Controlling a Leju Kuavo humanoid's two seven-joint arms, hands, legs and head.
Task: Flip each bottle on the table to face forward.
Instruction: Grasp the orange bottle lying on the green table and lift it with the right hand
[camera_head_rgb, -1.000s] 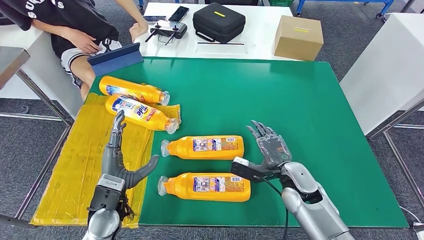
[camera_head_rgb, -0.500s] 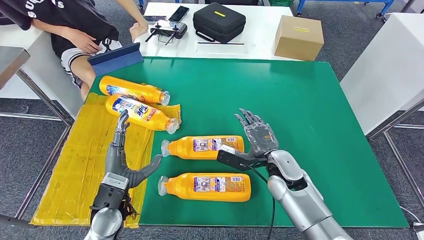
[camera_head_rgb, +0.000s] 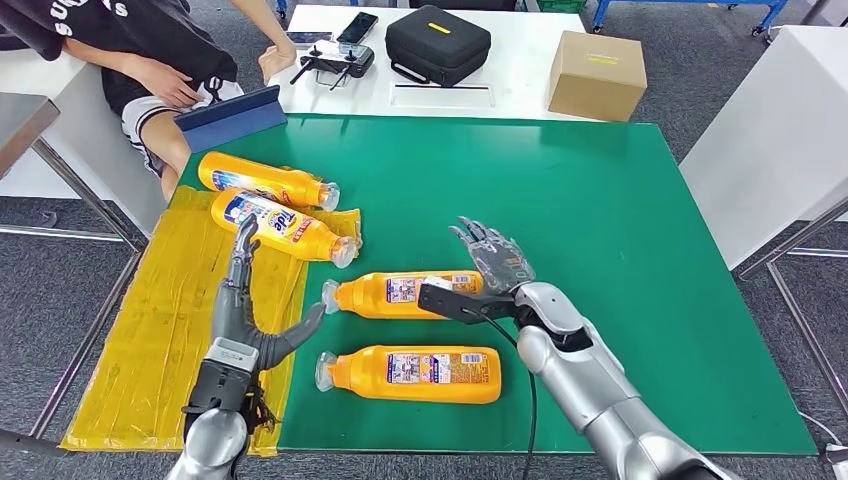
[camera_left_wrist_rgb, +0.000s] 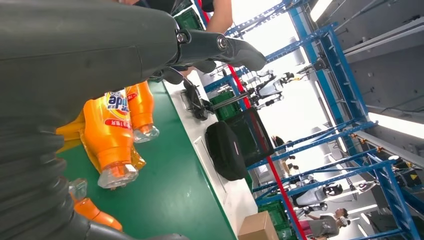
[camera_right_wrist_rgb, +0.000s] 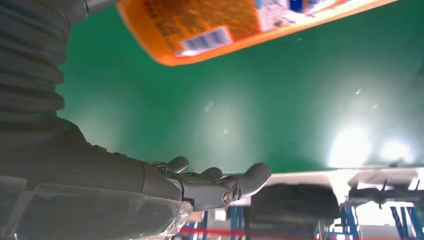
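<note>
Bottles, four, orange, lying on your green table (camera_head_rgb: 620, 200): two at 10 o'clock (camera_head_rgb: 268, 182) (camera_head_rgb: 285, 228), one at centre (camera_head_rgb: 405, 294), one at 6 o'clock (camera_head_rgb: 415, 373). Your right hand (camera_head_rgb: 490, 265) is spread over the centre bottle's base; your left hand (camera_head_rgb: 245, 310) is spread at 8 o'clock, empty.

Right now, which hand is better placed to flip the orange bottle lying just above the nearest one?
Right. The right hand hovers open at that orange plastic bottle, at its base end. The left hand is open over the yellow sheet, beside the bottles.
</note>
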